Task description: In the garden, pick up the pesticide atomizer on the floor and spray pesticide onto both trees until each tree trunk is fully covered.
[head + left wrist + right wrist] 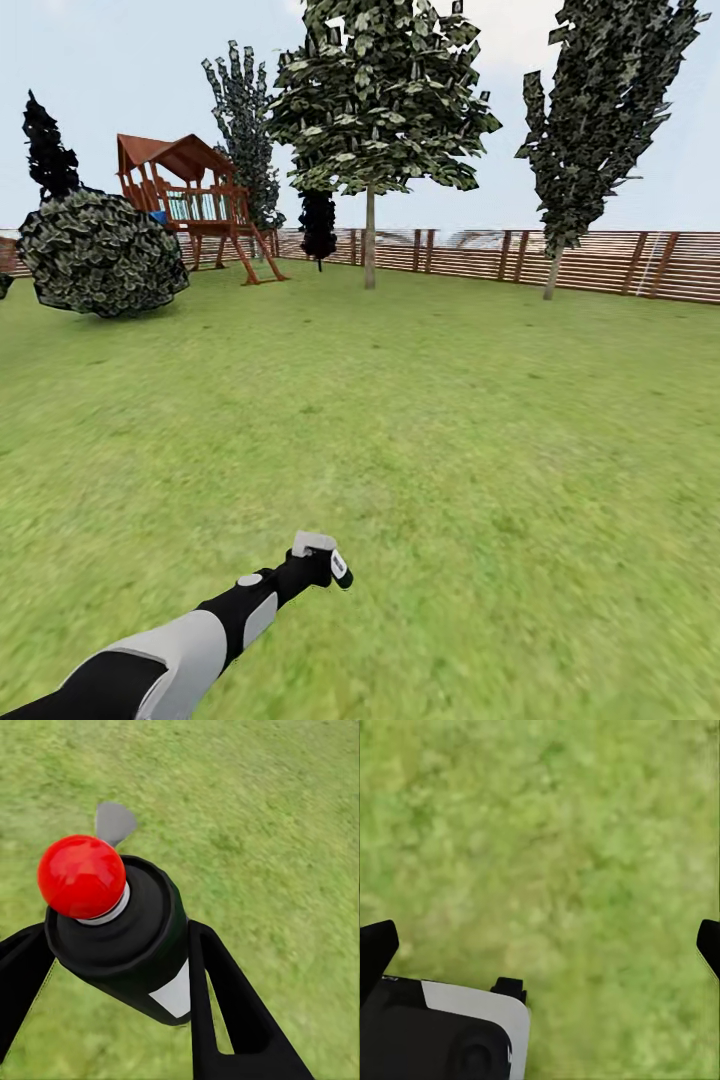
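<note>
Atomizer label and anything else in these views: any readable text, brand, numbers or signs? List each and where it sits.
None readable.
pesticide atomizer, held between the left gripper jaws: its white label shows small dark print, too small to read.
Red ball on the atomizer's end: plain, no marking.
Playset and fence in the head view: no signs or lettering seen.
Right gripper: no markings visible.

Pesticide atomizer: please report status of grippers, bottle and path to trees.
Left gripper shut on pesticide atomizer. Right gripper open over grass. Broad-canopy tree ahead at fence, open lawn between.
</note>
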